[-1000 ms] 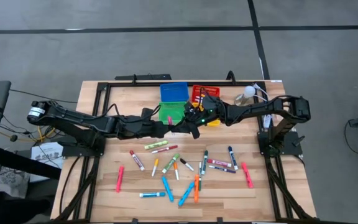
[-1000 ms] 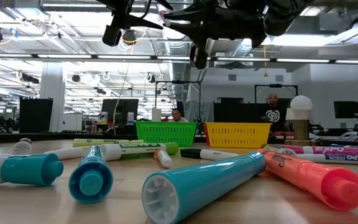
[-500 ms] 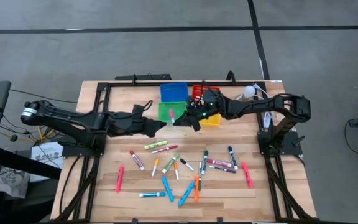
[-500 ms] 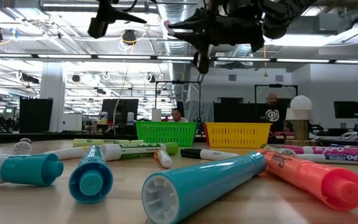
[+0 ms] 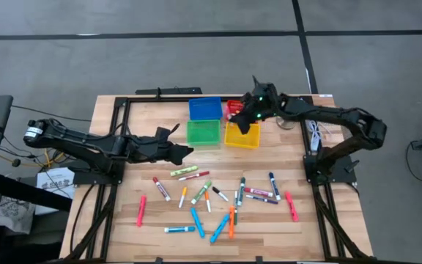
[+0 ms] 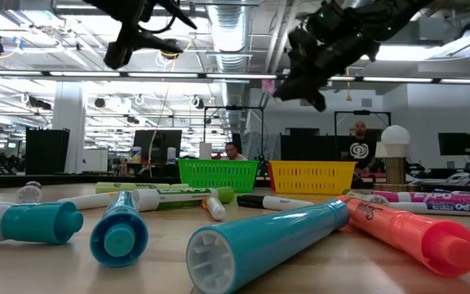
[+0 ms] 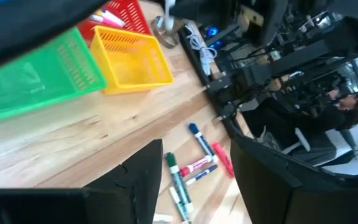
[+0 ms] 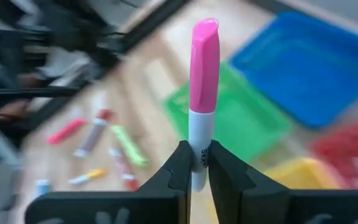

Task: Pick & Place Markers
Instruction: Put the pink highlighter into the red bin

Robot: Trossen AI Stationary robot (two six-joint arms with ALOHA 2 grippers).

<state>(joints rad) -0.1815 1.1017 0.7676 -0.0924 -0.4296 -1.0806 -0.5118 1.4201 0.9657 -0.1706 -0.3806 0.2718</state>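
The right pincer [image 8: 195,167] is clenched on a pink-capped marker [image 8: 203,93], which stands out lengthwise from between the fingers, cap end away from the wrist. In the high view this pincer [image 5: 249,119] hangs over the bins at the tabletop's far edge, above the yellow bin [image 5: 242,136] and just beside the red bin [image 5: 232,108], so the drop seems to turn on which bin lies straight beneath the marker's tip. The left pincer [image 5: 189,152], fingers parted and holding nothing, hovers nearer the tabletop's middle, closer than the right to the loose markers [image 5: 211,198] scattered toward the near edge.
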